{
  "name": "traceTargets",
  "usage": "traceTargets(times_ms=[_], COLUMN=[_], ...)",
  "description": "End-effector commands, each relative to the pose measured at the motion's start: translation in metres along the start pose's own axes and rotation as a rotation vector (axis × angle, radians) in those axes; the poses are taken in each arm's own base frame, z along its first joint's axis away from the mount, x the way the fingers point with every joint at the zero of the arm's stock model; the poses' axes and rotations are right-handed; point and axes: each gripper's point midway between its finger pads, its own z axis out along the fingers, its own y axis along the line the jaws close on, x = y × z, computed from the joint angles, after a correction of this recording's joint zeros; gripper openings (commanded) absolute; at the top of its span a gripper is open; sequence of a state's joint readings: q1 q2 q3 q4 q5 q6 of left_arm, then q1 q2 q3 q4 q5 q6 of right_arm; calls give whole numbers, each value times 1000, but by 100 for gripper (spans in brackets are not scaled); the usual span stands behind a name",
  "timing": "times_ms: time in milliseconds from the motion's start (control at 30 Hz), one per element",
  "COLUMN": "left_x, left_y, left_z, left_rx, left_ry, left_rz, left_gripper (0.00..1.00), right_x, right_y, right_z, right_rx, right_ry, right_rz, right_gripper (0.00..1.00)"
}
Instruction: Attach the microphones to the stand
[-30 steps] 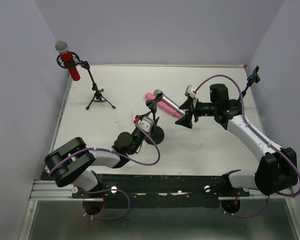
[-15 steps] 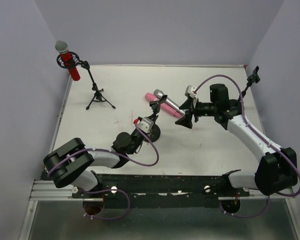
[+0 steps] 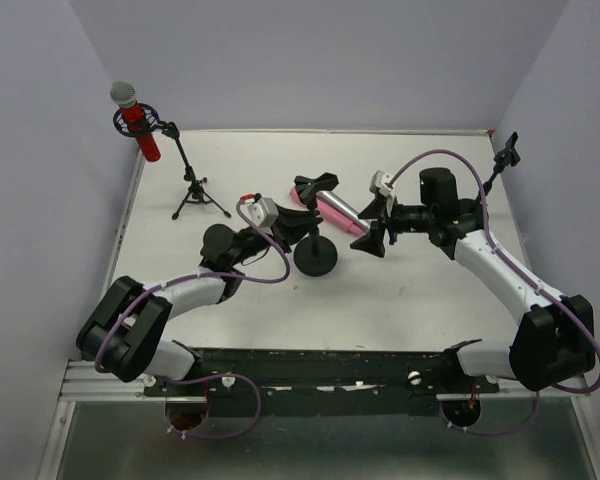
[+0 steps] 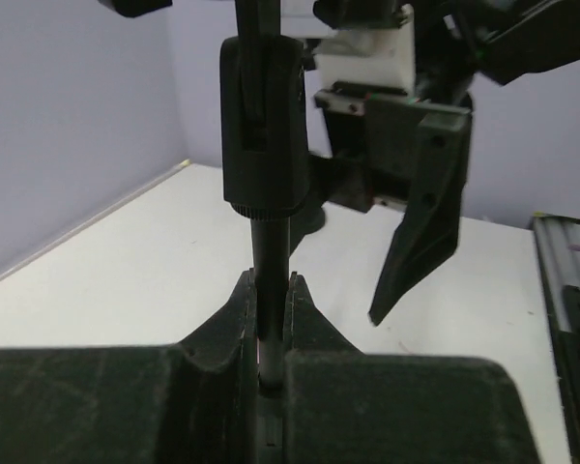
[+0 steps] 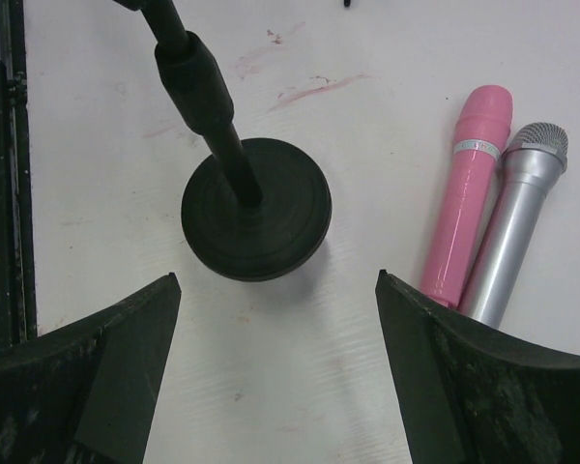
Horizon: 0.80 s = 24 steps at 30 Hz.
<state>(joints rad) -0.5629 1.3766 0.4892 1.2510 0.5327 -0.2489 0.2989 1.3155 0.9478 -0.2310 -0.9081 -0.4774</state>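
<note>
My left gripper (image 3: 300, 223) is shut on the thin pole of the black round-base stand (image 3: 316, 258), just under its collar (image 4: 263, 126). The pole stands upright between the fingers (image 4: 300, 309). The stand's clip (image 3: 315, 183) is at the top with nothing in it. Behind the stand, the pink microphone (image 3: 327, 208) and the silver-grey microphone (image 3: 348, 212) lie side by side on the table. They also show in the right wrist view, pink microphone (image 5: 469, 193) left of silver microphone (image 5: 517, 232). My right gripper (image 3: 373, 238) hovers open over the table beside the base (image 5: 256, 208). The red microphone (image 3: 138, 122) sits in a tripod stand (image 3: 198, 195).
A third small stand (image 3: 504, 155) is at the table's far right edge. Purple walls close in the white table (image 3: 430, 300) on three sides. A black rail (image 3: 320, 362) runs along the near edge.
My left gripper has shut on the stand's pole and moved up. The stand's base shifted slightly back and right, and its clip now covers the microphone heads. The right arm has not moved.
</note>
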Motion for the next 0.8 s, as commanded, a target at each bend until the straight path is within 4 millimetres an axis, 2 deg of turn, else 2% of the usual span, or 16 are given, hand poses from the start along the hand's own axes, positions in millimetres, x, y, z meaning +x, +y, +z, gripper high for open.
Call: traceTargets(times_ms=[0,300,567,667,700,767], left_x=[-11,21,40,44,44,43], left_y=[-38,-12,3,5,6,5], left_z=[11,21,5,-1,-3,-7], left_rx=[309,263,144,105,91,77], left_ry=[27,62,67,67,63,53], left_rz=[-67,-47,-9,-28,-35,-40], left_gripper=[0,0,1,8,17,27], right_x=[1,3,5,6,7,7], right_y=[2,1,2,2,2,2], right_z=[0,0,1,2,2,2], right_rx=[-24,-21,-27,-30,-28,-29], right_ry=[0,4,9,10,13,13], right_rz=[-1,1,3,6,8,8], right_gripper=[90,90,90,91,90,90])
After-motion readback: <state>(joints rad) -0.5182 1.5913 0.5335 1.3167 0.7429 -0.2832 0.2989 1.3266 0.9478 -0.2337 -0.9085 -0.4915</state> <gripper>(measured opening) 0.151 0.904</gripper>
